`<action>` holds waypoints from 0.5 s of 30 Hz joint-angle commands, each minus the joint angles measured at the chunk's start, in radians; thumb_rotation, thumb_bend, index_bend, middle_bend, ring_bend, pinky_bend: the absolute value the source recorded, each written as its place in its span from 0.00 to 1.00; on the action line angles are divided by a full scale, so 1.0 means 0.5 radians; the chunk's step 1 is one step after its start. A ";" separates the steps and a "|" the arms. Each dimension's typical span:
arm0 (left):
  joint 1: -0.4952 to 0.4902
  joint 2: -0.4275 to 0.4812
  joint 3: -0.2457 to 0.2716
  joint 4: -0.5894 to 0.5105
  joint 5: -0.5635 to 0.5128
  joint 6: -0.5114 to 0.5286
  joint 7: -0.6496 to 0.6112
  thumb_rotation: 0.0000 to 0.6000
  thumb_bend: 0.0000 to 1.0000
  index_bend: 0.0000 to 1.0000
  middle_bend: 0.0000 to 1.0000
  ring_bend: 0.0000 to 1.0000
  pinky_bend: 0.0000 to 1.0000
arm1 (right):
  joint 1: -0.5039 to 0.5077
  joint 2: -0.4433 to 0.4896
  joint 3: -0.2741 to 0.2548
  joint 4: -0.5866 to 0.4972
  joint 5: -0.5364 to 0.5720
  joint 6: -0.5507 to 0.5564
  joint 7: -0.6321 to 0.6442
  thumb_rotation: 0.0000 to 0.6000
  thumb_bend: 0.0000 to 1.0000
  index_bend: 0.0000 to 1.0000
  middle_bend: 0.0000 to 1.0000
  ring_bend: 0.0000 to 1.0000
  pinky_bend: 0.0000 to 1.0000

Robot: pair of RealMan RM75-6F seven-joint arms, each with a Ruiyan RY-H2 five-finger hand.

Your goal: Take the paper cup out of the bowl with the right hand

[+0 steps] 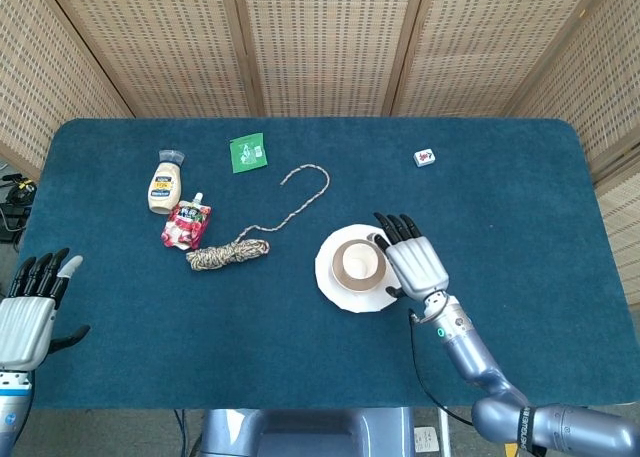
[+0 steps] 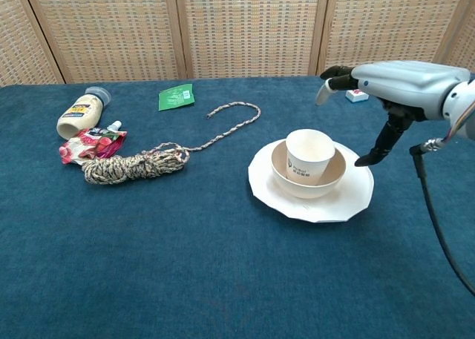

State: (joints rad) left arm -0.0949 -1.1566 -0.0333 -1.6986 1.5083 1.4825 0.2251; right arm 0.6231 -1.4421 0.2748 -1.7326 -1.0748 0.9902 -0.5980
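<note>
A white paper cup (image 1: pixel 357 262) (image 2: pixel 309 155) stands upright in a tan bowl (image 2: pixel 335 179) that sits on a white plate (image 1: pixel 331 280) (image 2: pixel 306 205). My right hand (image 1: pixel 410 258) (image 2: pixel 392 81) hovers just right of the cup, above the plate's right side. Its fingers are spread and stretched forward, its thumb (image 2: pixel 375 152) hangs down, and it holds nothing. It does not touch the cup. My left hand (image 1: pixel 30 312) hangs open off the table's front left edge, far from the bowl, seen in the head view only.
A coiled rope (image 1: pixel 232 250) (image 2: pixel 137 163) trails toward the plate's far left. A mayonnaise bottle (image 1: pixel 165 184), a red pouch (image 1: pixel 187 223) and a green packet (image 1: pixel 248 153) lie at the back left. A small white tile (image 1: pixel 424 157) sits behind the right hand.
</note>
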 commanded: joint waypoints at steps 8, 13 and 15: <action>-0.016 -0.006 0.014 -0.001 -0.005 -0.041 0.011 1.00 0.00 0.00 0.00 0.00 0.00 | 0.181 -0.158 -0.019 0.120 0.198 0.006 -0.150 1.00 0.24 0.25 0.03 0.00 0.11; -0.017 -0.006 0.014 0.000 -0.002 -0.039 0.004 1.00 0.00 0.00 0.00 0.00 0.00 | 0.237 -0.203 -0.024 0.178 0.254 0.022 -0.185 1.00 0.25 0.28 0.04 0.00 0.11; -0.019 -0.004 0.014 0.001 -0.006 -0.044 -0.003 1.00 0.00 0.00 0.00 0.00 0.00 | 0.258 -0.220 -0.031 0.207 0.279 0.025 -0.200 1.00 0.26 0.29 0.04 0.00 0.11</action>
State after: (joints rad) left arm -0.1043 -1.1588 -0.0262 -1.6982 1.5056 1.4609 0.2237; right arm 0.7460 -1.5468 0.2617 -1.6354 -0.9421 1.0009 -0.6931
